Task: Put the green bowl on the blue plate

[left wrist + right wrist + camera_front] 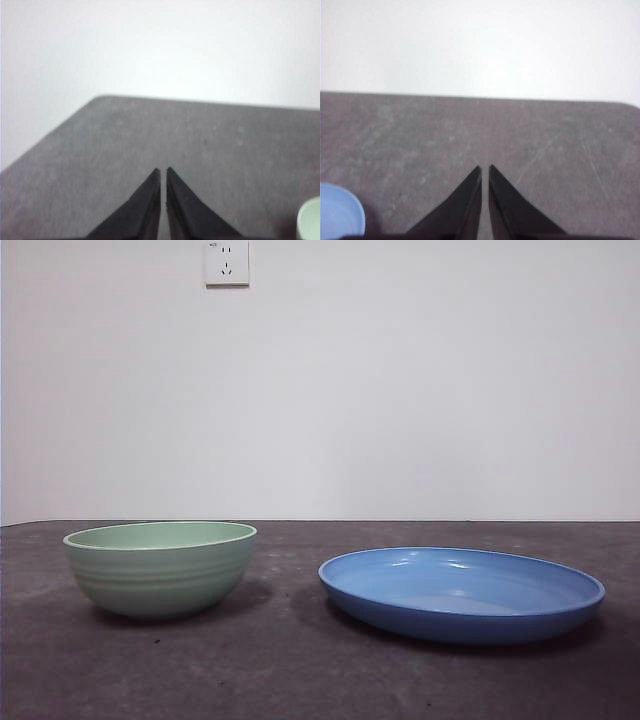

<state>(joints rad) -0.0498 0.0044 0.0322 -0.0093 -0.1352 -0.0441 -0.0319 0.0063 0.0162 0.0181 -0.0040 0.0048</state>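
Crockery sits untouched on the dark grey table (290, 670). We see the pale mint-green round bowl with faint ribs on its outer wall (160, 567) standing upright at about nine o'clock from the middle of the front view, its lighter rim level. The wide, shallow, glossy medium-blue round plate (462, 593) lies at about three o'clock from the bowl, near it but apart, with a strip of bare table between them. The bowl is on the table, not on the plate. Behind both rises a plain white wall (400, 390), with a white power socket (227, 262) at roughly eleven o'clock near the top edge.

Neither arm shows in the front view. In the left wrist view we find the left tool (163, 170) held above bare table, its two black jaws drawn together with only a thin slit between the tips, holding nothing; a sliver of the green bowl's rim (311, 220) shows at one corner. The right tool (485, 167) is likewise closed to a narrow slit and empty, over bare table, with an edge of the blue plate (340, 210) in a corner of its view.
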